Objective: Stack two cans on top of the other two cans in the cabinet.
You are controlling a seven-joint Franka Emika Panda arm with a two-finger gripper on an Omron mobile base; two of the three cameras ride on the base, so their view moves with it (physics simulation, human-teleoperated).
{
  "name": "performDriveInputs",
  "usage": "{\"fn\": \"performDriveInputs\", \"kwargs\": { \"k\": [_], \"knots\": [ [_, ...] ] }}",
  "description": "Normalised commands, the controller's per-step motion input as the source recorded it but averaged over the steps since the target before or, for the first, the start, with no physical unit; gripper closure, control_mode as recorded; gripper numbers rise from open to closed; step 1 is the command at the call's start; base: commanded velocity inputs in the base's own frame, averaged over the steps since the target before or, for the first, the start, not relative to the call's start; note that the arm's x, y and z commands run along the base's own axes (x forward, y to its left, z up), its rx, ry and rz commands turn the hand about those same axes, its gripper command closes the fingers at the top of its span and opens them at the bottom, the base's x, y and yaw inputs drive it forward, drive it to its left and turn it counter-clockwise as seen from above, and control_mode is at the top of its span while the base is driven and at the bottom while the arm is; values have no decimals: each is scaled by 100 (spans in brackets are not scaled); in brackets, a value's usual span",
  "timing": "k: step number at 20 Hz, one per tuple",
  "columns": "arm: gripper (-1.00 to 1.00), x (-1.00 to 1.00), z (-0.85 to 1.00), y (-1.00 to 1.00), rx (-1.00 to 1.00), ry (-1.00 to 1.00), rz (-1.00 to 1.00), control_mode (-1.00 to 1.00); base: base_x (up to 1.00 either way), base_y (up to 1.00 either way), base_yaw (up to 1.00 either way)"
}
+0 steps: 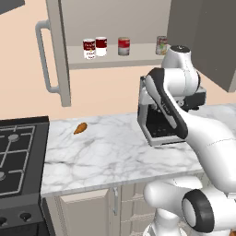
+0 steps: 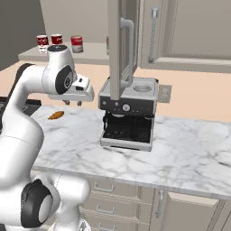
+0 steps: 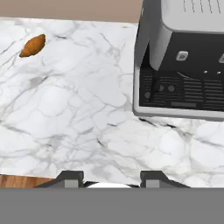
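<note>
Pincer: gripper [image 3: 109,177] is hanging over the marble counter [image 3: 78,113] with its two dark tips standing well apart and nothing between them; in the right base view it [image 2: 73,103] is pointing down from the hand, above the counter.
Cans: four are standing on the shelf of the cabinet [image 1: 110,62], none stacked. Two red-and-white cans [image 1: 89,49] [image 1: 101,46] are sitting just beside each other at the left, a third red-and-white can [image 1: 123,46] is standing apart to their right, and the greenish-yellow can [image 1: 161,45] is standing furthest right, partly behind the arm.
Labels: the left can is showing a dark emblem on its white band; no writing is large enough to read.
Cabinet door: the slab door [image 1: 57,50] is standing open with its long pale bar handle [image 1: 44,57] facing out.
Counter: white marble with grey veins is carrying a coffee machine [image 2: 128,113] and a small orange-brown item [image 1: 80,128], well apart.
Room: a peach wall is running behind, a black stove [image 1: 18,156] is sitting left of the counter, and cream panelled cupboards [image 2: 189,34] are hanging at the right.
</note>
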Motion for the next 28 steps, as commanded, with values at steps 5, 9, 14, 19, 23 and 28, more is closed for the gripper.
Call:
{"fn": "performDriveInputs", "kwargs": {
  "k": [5,9,14,19,23,28],
  "knots": [
    [-100,-27,0,2,0,-19,2,-100,0,0,0],
    [-100,-19,22,19,0,-38,-1,-100,0,0,0],
    [-100,-2,45,17,0,-22,-3,-100,0,0,0],
    [-100,0,46,6,0,-21,0,-100,0,0,0],
    [-100,3,44,6,2,-18,0,-100,0,0,0],
    [-100,5,51,13,2,-11,-2,-100,0,0,0]
  ]
}}
